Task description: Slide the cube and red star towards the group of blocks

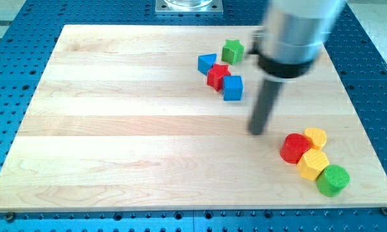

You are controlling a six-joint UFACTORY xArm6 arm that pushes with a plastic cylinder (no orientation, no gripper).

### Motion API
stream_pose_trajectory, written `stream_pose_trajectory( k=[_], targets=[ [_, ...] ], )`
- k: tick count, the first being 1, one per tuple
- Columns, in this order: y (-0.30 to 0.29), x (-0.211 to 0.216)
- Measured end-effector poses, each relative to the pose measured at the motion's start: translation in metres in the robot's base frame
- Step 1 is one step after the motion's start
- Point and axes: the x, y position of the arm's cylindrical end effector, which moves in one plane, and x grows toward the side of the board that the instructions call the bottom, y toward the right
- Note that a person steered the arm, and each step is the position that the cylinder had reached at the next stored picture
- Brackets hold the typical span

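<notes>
Red star [217, 75] and blue cube [233, 87] touch near the view's top of your wooden surface [116, 129], with a blue triangle [207, 62] and green star [232, 50] beside them. You have no pincer here; my tip [255, 131] moves between that pair and the group at lower right: red cylinder [295, 147], two yellow blocks [313, 163], green cylinder [333, 180].

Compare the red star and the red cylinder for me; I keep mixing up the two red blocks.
The red star has points; the red cylinder is round. The star touches the blue cube near the view's top; the cylinder sits in the cluster at lower right. My tip is between them, touching neither. Both are red.
</notes>
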Motion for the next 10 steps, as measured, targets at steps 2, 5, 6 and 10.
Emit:
stream_pose_trajectory(
  k=[2,5,6,10],
  targets=[
    [-0.125,-0.071],
    [-0.065,-0.167],
    [-0.048,-0.156],
    [0.006,-0.061]
  ],
)
